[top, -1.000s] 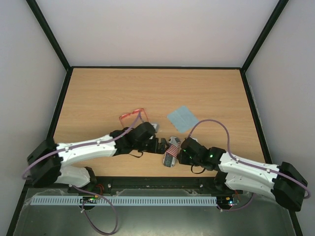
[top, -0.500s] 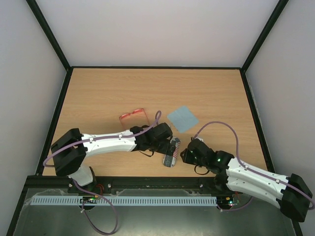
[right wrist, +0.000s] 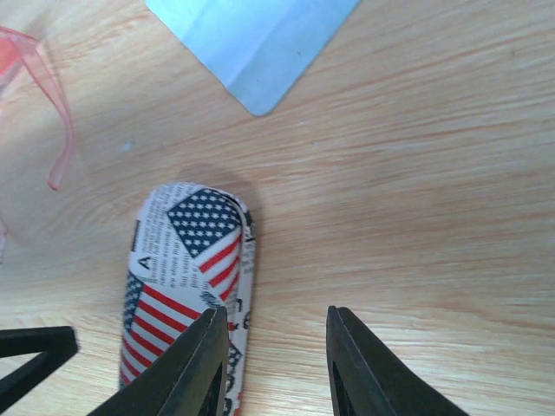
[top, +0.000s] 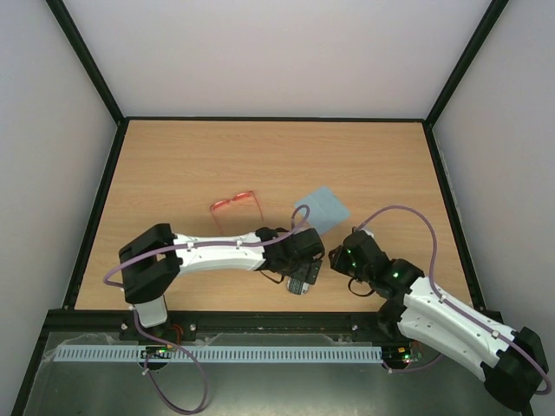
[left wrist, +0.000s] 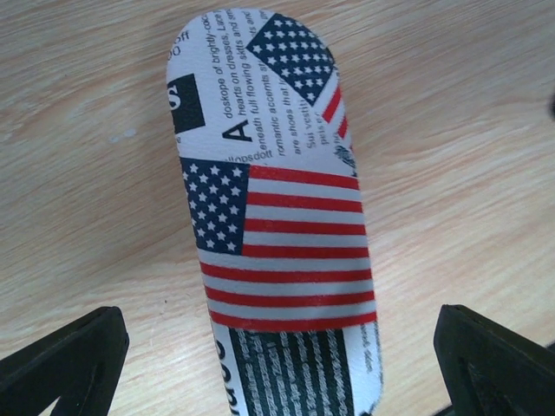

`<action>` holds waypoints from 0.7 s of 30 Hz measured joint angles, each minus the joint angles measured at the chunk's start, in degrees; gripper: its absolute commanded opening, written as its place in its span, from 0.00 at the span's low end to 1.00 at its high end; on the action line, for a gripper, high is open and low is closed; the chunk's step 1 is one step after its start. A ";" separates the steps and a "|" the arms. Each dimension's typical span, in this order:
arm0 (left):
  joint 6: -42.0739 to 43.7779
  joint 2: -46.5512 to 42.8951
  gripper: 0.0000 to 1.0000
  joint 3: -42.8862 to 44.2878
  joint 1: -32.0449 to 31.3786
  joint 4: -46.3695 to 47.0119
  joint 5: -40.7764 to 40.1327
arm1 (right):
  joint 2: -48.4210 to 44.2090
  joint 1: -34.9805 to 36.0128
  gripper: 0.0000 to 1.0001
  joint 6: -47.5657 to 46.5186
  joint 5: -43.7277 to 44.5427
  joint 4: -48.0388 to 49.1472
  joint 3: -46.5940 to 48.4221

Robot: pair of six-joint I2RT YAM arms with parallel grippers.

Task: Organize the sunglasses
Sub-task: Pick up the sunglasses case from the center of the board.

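Observation:
The sunglasses [top: 236,204], red-orange with red lenses, lie on the table left of centre; one thin temple arm [right wrist: 54,121] shows in the right wrist view. The flag-printed case [top: 300,281] lies near the front edge. My left gripper [top: 303,265] hangs over it, wide open. In the left wrist view the case [left wrist: 269,208] lies lengthwise between the two spread fingertips [left wrist: 69,360], untouched. My right gripper [right wrist: 276,351] is open over bare wood just right of the case [right wrist: 186,277], with nothing between its fingers.
A light blue square cloth [top: 321,208] lies flat behind the case, right of the sunglasses; its corner [right wrist: 251,39] shows in the right wrist view. A black frame rims the wooden table [top: 277,156], with walls on three sides.
My left arm has swung right and now sits over the case. My right gripper has drawn back to the right, off the case.

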 measured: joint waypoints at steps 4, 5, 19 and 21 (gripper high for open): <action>-0.07 3.15 1.00 2.56 -0.33 -2.80 -1.66 | 0.04 -0.11 0.33 -0.04 0.00 0.04 1.73; -0.15 3.78 1.00 3.17 -0.33 -3.45 -1.99 | 0.02 -0.11 0.33 -0.11 0.00 0.09 1.99; -0.31 9.84 0.91 10.38 -1.25 -8.94 -5.29 | -2.54 -0.37 0.33 -0.20 0.17 -0.22 2.54; -0.46 9.92 0.89 10.58 -1.25 -9.25 -5.64 | -2.86 -0.42 0.33 -0.22 0.20 -0.37 2.56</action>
